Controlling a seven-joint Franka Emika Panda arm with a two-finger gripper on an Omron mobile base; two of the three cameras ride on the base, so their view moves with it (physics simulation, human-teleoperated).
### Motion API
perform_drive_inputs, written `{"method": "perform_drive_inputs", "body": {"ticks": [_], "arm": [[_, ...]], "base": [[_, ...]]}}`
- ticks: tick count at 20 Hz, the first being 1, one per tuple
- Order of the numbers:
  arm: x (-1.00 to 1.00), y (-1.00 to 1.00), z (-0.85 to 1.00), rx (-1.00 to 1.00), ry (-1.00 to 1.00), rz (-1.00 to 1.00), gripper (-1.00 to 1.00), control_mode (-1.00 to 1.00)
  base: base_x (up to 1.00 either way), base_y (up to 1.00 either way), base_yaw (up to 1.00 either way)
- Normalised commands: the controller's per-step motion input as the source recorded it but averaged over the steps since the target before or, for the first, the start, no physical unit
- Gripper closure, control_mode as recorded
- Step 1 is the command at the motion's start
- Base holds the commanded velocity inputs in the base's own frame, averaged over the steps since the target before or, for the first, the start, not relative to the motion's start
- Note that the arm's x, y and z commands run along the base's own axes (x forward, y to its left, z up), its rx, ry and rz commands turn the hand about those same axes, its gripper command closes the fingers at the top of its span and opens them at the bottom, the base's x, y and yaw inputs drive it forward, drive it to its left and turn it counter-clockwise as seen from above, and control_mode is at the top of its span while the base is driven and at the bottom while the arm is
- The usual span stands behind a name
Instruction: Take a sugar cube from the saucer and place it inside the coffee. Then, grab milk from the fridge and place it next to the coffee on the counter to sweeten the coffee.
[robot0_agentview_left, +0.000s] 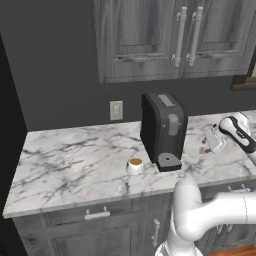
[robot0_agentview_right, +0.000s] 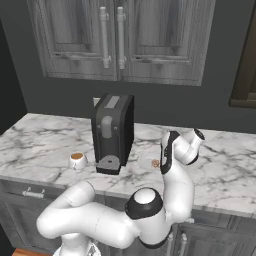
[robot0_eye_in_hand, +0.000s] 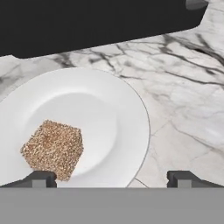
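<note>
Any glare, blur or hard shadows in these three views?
Left base view: flat even light, no glare; the counter is soft and low-detail. Right base view: same, faint shadow under the coffee machine. Hand view: sharpest; sugar cube grainy on the saucer, which has soft shading in its well.

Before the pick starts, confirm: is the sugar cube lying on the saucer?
Yes: in the hand view the brown sugar cube rests on the white saucer, inside its rim.

Even flat rendered light, dim dark walls, soft faint shadows, slightly pixelated, no glare
</note>
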Motion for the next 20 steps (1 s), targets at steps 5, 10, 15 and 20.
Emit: {"method": "perform_drive_inputs", "body": {"ticks": [5, 10, 15, 20], "arm": [[0.00, -0.01, 0.15, 0.00, -0.06, 0.00, -1.00, -1.00], [0.00, 0.04, 0.09, 0.00, -0.02, 0.00, -1.00, -1.00], [0.00, 0.23, -0.04, -0.01, 0.01, 0.00, -1.00, -1.00], [-0.03, 0.20, -0.12, -0.02, 0.07, 0.00, -1.00, -1.00]], "base": [[0.00, 0.00, 0.00], [0.00, 0.00, 0.00], [0.00, 0.00, 0.00], [0.00, 0.00, 0.00]]}}
